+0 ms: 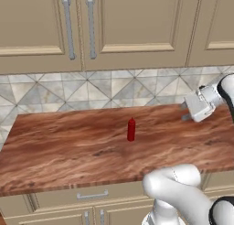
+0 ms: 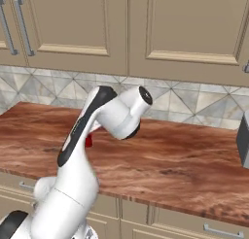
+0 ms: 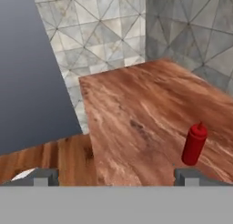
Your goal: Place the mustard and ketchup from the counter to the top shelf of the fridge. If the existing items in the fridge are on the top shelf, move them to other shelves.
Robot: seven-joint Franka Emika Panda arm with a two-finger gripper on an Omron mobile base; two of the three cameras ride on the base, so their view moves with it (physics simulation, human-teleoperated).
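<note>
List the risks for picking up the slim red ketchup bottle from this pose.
1. The slim red ketchup bottle stands upright, alone on the reddish-brown wood-grain counter; being narrow, it may tip if one finger touches it first.
2. In the hand view the bottle sits off to one side of the open gripper, above one fingertip, not between them, so a straight approach would likely miss or clip it.
3. In the right base view the arm hides most of the bottle, leaving little to check alignment from that side.

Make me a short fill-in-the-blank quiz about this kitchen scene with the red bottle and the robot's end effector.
1. The ketchup stands upright on the ____.
2. The end effector has its jaws ____.
3. The wall behind the counter is covered in grey ____ tiles.

Missing words: counter; open; triangle
</note>
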